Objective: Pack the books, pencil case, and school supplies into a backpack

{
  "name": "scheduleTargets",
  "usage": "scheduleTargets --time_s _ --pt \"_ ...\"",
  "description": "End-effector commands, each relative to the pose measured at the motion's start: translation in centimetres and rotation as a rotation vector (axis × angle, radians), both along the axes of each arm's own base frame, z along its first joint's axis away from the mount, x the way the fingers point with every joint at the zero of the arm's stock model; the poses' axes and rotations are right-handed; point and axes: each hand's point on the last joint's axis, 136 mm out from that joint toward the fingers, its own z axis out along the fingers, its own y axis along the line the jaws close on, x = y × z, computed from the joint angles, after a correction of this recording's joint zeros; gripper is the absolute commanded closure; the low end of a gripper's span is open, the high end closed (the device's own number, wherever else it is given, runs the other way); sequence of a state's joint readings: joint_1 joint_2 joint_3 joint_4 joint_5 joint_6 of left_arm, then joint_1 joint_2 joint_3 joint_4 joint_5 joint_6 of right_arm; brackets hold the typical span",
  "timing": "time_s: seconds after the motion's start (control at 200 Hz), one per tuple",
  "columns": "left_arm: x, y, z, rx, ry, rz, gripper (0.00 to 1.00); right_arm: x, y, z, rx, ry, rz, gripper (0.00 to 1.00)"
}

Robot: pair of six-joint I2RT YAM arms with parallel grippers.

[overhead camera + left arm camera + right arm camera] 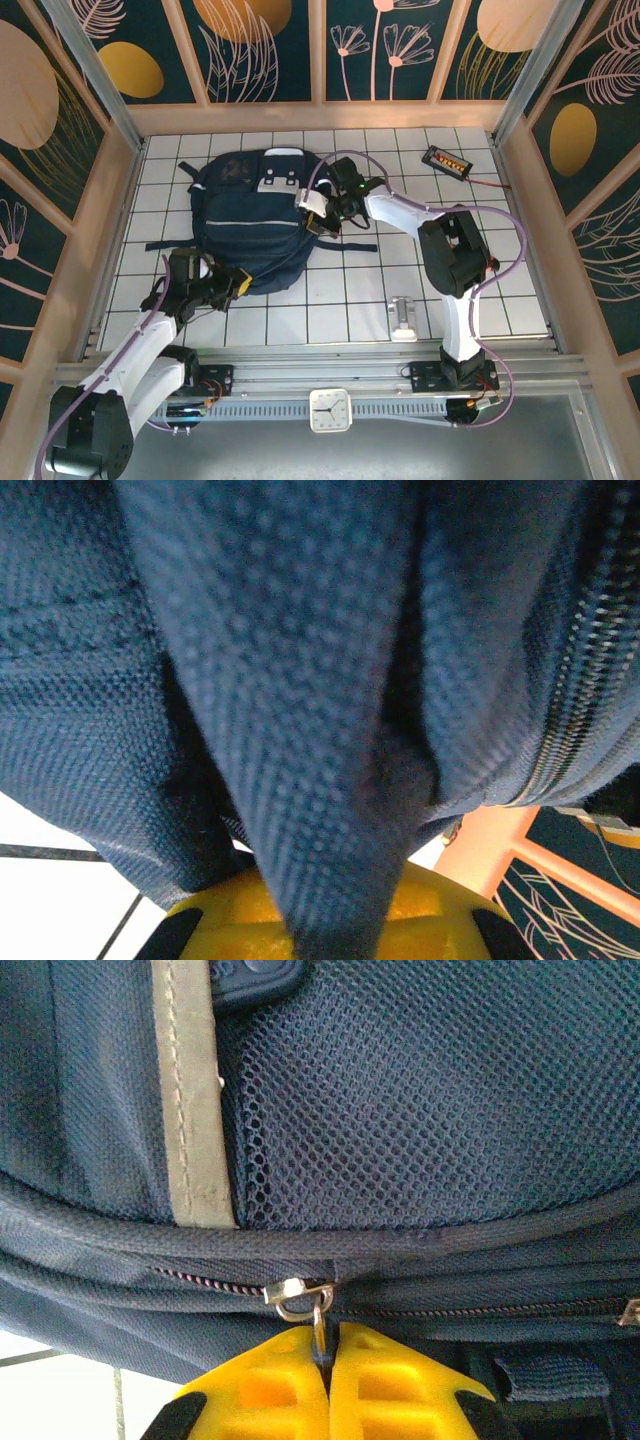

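left gripper point(238, 284) pinching a fold of blue fabric at the near edge of the backpack point(255, 200), backpack lying flat on the tiled table point(340, 310), left of centre, right gripper point(327, 1345) pressed together on a zipper pull point(318, 1322) at its right side

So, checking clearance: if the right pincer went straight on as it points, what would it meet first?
The backpack: the right pincer, shut on the zipper pull, faces the zipper slider and the seam right above it; mesh lies beyond.
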State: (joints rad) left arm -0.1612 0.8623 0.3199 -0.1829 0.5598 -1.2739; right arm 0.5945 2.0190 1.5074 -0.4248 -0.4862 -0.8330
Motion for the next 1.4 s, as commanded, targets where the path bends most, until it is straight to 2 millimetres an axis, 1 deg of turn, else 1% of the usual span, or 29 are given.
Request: scheduleTargets --time_s 0.0,0.135,0.27,0.38,0.44,0.485,0.49,0.515,0.545,0.611,0.691,0.766,0.811,0.836,0.851,0.861,0.871,0.876,0.891,0.961,1.001,1.061,1.121,1.211,1.241,1.276,1.321,1.356,1.391 --pt "-2.7 0.6 -2.1 0.025 0.134 -0.027 1.00 8.2 -4.9 1.0 -0.151 -0.229 -0.215 1.00" --pt "-2.9 0.8 -2.3 0.030 0.144 -0.028 1.00 10.5 -5.8 2.3 -0.198 -0.345 -0.253 1.00" --pt "-3.1 1.0 -2.5 0.028 0.150 -0.025 1.00 11.7 -5.0 4.1 -0.193 -0.390 -0.221 1.00" --pt "-2.9 0.9 -2.3 0.024 0.137 -0.026 1.00 11.4 -3.6 5.9 -0.132 -0.377 -0.177 1.00" --pt "-2.4 0.9 -1.9 0.021 0.120 -0.027 1.00 10.9 -2.9 6.0 -0.100 -0.341 -0.153 0.82" --pt "-2.1 0.9 -1.7 0.026 0.109 -0.029 1.00 10.6 -2.5 5.6 -0.092 -0.321 -0.146 0.68" --pt "-2.1 0.9 -1.6 0.026 0.106 -0.030 0.99 10.6 -2.5 5.6 -0.091 -0.319 -0.146 0.67" --pt "-1.9 0.9 -1.4 0.029 0.098 -0.033 0.87 10.3 -2.4 5.5 -0.087 -0.309 -0.143 0.59" --pt "-1.7 0.9 -1.2 0.035 0.095 -0.034 0.76 10.0 -2.4 5.3 -0.083 -0.297 -0.141 0.52" --pt "-1.2 1.0 -0.5 0.055 0.074 -0.044 0.74 9.4 -2.5 5.2 -0.070 -0.270 -0.140 0.48" --pt "-0.6 1.0 0.6 0.074 0.052 -0.064 0.60 8.9 -2.9 6.7 -0.010 -0.248 -0.171 0.46" --pt "0.1 0.9 2.1 0.089 0.019 -0.091 0.36 8.9 -3.8 9.7 0.104 -0.248 -0.244 0.42" --pt "0.5 0.8 3.1 0.103 -0.005 -0.112 0.17 8.7 -4.4 12.6 0.202 -0.253 -0.299 0.37" --pt "0.7 0.9 3.7 0.113 -0.019 -0.121 0.07 8.7 -4.7 14.2 0.262 -0.257 -0.328 0.32" --pt "0.9 0.9 4.1 0.119 -0.029 -0.127 0.02 8.6 -4.9 15.0 0.296 -0.256 -0.346 0.24" --pt "1.0 0.9 4.4 0.123 -0.038 -0.129 0.02 8.6 -5.1 15.4 0.316 -0.254 -0.363 0.17" --pt "1.1 0.9 4.7 0.127 -0.047 -0.132 0.01 8.6 -5.4 16.1 0.339 -0.257 -0.378 0.07" --pt "1.2 0.9 4.8 0.129 -0.051 -0.134 0.01 8.5 -5.5 16.4 0.351 -0.259 -0.386 0.04" --pt "1.3 0.9 5.3 0.135 -0.065 -0.137 0.01 8.5 -5.8 17.3 0.384 -0.262 -0.410 0.01" --pt "2.2 1.1 7.6 0.171 -0.135 -0.153 0.01 7.8 -7.7 20.4 0.515 -0.267 -0.505 0.01" --pt "2.7 1.5 8.9 0.209 -0.179 -0.152 0.01 7.7 -9.1 21.7 0.582 -0.261 -0.585 0.01" --pt "3.6 2.6 10.8 0.303 -0.249 -0.140 0.01 7.2 -11.2 22.7 0.670 -0.232 -0.687 0.01" --pt "4.8 4.2 12.8 0.424 -0.316 -0.103 0.01 6.5 -13.7 23.6 0.759 -0.202 -0.766 0.01" --pt "6.4 7.0 16.1 0.605 -0.414 -0.019 0.01 5.5 -17.3 23.5 0.810 -0.215 -0.861 0.01" --pt "6.8 8.2 16.8 0.668 -0.432 0.023 0.01 5.1 -18.6 23.5 0.807 -0.242 -0.908 0.01" --pt "7.1 9.7 17.2 0.747 -0.445 0.072 0.01 4.8 -20.0 23.3 0.796 -0.274 -0.960 0.01" --pt "7.5 11.4 18.4 0.841 -0.484 0.138 0.01 4.3 -21.9 23.0 0.778 -0.311 -1.032 0.01" --pt "7.7 12.7 18.6 0.911 -0.501 0.188 0.01 4.0 -23.1 22.4 0.761 -0.321 -1.086 0.01" --pt "7.9 13.5 18.5 0.959 -0.523 0.222 0.01 3.8 -24.4 21.6 0.737 -0.320 -1.130 0.01"
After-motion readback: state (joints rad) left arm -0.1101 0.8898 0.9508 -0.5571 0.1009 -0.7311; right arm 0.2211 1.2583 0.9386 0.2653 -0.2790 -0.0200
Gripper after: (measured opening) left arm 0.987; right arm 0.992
